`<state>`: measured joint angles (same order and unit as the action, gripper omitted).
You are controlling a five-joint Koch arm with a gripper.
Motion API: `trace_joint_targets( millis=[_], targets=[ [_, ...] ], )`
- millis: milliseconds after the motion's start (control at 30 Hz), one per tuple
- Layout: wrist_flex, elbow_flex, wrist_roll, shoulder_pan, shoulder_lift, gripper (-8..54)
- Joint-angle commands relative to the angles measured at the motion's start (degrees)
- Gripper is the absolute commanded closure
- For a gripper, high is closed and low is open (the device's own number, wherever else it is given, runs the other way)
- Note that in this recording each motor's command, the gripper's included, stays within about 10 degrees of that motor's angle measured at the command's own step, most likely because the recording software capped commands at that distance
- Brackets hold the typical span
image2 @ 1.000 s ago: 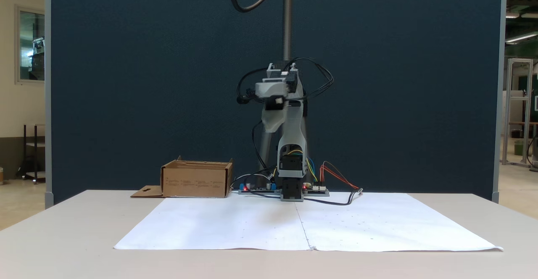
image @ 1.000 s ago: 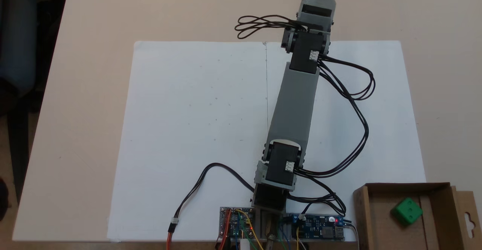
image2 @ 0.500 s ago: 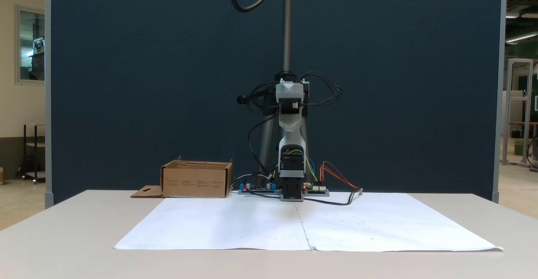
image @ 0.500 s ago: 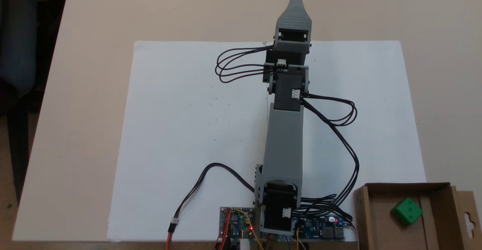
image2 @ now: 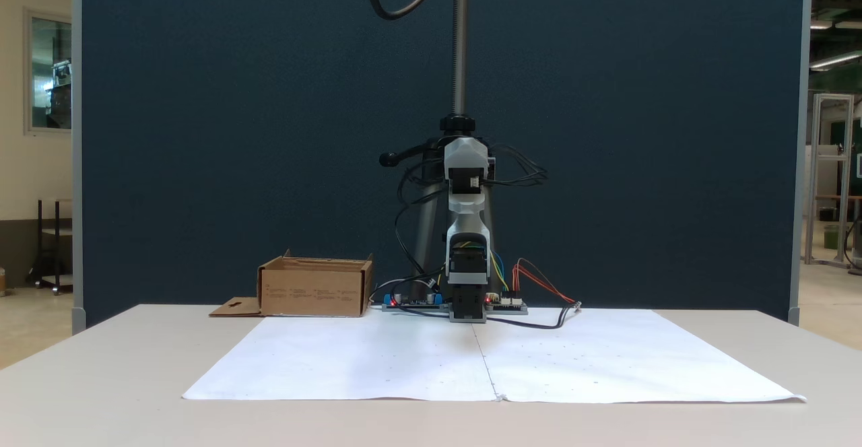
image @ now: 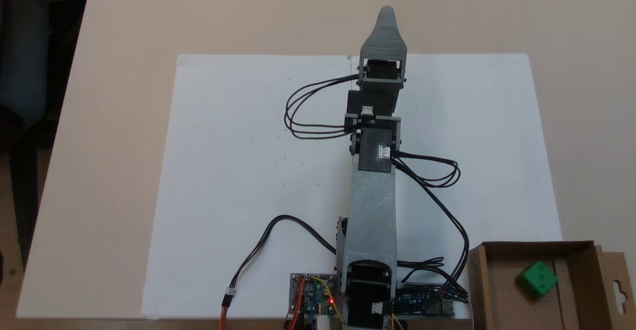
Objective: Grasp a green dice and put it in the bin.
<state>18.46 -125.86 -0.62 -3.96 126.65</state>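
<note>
Fingers of the grey plastic arm showed from above as one tapered grey tip, one jaw lying over the other, so whether they were apart or together could not be told. That tip pointed away from the arm's base, up the picture, just past the far edge of the white paper sheet spread on the pale beige counter. In the front-facing fixed view the fingers pointed towards the camera, again too foreshortened to judge.

The view from above looked down into the shallow brown cardboard box, which sat at the picture's bottom right, beside the arm's base. The small bright green plastic dice lay on the box floor, right of its middle (turned cornerwise to the box walls, a face with dark pips upward). Being a cube, it had no long axis. The box's side flap with its hang-hole cutout stuck out to the right.

The front-facing view showed the same box from the side, left of the arm, its near wall hiding whatever lay inside; the flap lay flat on the counter to its left. That view alone showed the dark blue partition behind the arm.
</note>
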Motion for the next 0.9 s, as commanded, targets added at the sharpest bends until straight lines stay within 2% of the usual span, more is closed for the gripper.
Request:
trace_joint_targets(
  millis=[0, 300, 500, 867],
  targets=[
    [9.5, -1.1, -0.4, -1.0, 3.3, 1.2],
    [24.1, -16.0, -0.4, -1.0, 9.1, 1.7],
    [34.6, -25.8, -0.4, -1.1, 9.2, 1.7],
    [53.8, -34.2, -0.4, -0.8, 9.1, 1.3]
  ],
)
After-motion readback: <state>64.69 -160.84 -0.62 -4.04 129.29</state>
